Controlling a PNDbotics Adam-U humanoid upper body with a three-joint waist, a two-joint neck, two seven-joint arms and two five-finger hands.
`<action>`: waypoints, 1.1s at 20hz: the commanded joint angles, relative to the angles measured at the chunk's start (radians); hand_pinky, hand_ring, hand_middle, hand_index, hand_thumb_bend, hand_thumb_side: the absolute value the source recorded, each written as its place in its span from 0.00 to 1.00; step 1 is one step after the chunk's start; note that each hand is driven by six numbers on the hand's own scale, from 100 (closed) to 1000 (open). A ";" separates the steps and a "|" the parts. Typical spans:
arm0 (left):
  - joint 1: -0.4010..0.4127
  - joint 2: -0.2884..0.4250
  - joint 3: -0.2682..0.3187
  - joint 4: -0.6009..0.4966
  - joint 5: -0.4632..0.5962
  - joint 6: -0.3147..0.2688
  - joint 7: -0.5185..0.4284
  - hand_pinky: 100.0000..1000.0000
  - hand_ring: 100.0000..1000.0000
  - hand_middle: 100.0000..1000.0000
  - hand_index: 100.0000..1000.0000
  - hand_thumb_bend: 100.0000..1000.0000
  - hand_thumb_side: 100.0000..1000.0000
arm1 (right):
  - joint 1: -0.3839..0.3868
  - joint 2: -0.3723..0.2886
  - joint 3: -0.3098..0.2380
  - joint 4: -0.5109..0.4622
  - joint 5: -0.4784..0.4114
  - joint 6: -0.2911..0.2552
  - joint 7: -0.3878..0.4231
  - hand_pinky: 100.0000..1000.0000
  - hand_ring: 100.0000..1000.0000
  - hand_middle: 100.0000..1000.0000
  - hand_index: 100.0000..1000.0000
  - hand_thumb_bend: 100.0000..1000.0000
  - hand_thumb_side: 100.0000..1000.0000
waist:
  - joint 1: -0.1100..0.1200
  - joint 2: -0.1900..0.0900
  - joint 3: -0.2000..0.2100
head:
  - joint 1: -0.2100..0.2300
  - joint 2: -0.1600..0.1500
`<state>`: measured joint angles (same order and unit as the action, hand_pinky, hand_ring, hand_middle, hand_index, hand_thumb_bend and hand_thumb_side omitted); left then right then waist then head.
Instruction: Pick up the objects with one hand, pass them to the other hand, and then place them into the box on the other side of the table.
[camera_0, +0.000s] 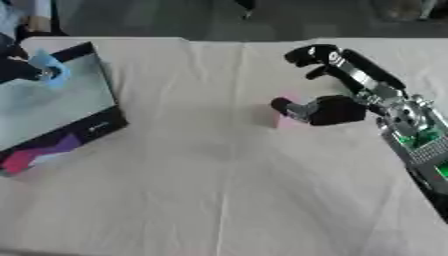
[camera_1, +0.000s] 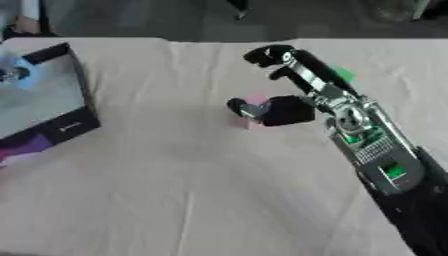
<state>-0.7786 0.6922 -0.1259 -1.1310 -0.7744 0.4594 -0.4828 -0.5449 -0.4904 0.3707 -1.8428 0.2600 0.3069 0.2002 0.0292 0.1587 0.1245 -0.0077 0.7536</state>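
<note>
Both hands are at work: the right hand (camera_0: 337, 107) reaches in from the right side over the bench (camera_0: 219, 190), which is covered with a pale, creased cloth. Its thumb and fingers (camera_0: 302, 55) are spread wide in a C-shape, the fingers arched at the far side and the thumb pointing left at the near side, and they hold nothing. Just at the thumb tip sits a small pink object (camera_0: 286, 119) on the cloth, partly hidden behind the thumb; whether the thumb touches it I cannot tell. In the right eye view a small green thing (camera_1: 344, 74) shows on the cloth just behind the hand's fingers, mostly covered by the arm. At the far left of the bench stands an open box (camera_0: 96, 127) with a dark rim and a pale inside, tilted askew to the bench edge, well apart from the pink object. Over the box's far left corner the left hand (camera_0: 17, 67) shows as a dark shape with a light blue object (camera_0: 51, 67) at it; its fingers are open at that object, though most of the hand is cut off by the frame.
</note>
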 joint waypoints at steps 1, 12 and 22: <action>-0.013 0.023 0.019 -0.020 0.010 0.000 0.013 0.85 0.81 0.77 0.86 0.53 0.46 | -0.014 -0.031 -0.017 -0.022 0.000 0.000 -0.004 0.77 0.86 0.79 0.82 0.39 0.26 | -0.002 -0.007 -0.001 | -0.004 -0.006; -0.010 0.016 0.013 -0.191 0.110 0.022 0.107 0.83 0.76 0.74 0.81 0.26 0.38 | -0.007 -0.166 -0.122 0.001 0.005 0.022 -0.054 0.79 0.85 0.78 0.83 0.43 0.24 | -0.010 -0.005 -0.011 | -0.078 0.002; -0.018 -0.009 -0.009 -0.357 0.232 0.050 0.186 0.84 0.75 0.73 0.79 0.16 0.40 | -0.074 -0.336 -0.210 0.232 -0.012 -0.043 0.074 0.85 0.89 0.84 0.86 0.50 0.24 | -0.018 0.011 -0.005 | -0.123 -0.025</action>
<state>-0.7753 0.6650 -0.1400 -1.4566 -0.5573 0.5071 -0.3091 -0.5995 -0.7756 0.1810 -1.6325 0.2402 0.2770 0.2518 0.0230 0.1732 0.1181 -0.1243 0.7434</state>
